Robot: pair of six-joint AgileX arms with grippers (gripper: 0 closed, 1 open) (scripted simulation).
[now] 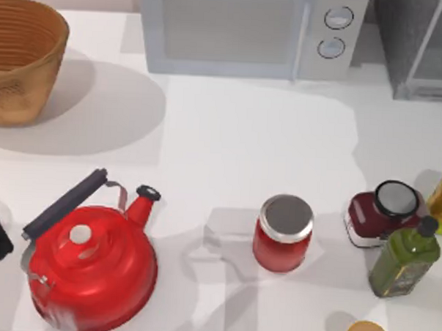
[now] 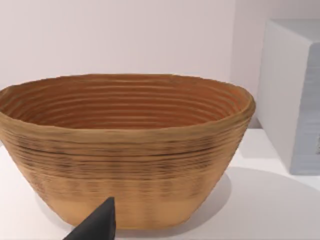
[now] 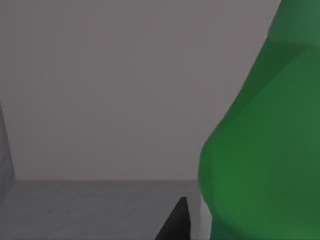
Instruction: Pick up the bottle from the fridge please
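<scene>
I can read no text, number or sign anywhere. The microwave (image 1: 241,31) has two blank knobs, and the label on the dark olive bottle (image 1: 405,261) is too small for me to read.

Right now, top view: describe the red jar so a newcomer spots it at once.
Start at the microwave along the table's far edge and come straight toward the near edge. The red jar stands upright there, right of the red kettle. Its flat silver lid sets it apart from the maroon jar beside it.
</scene>
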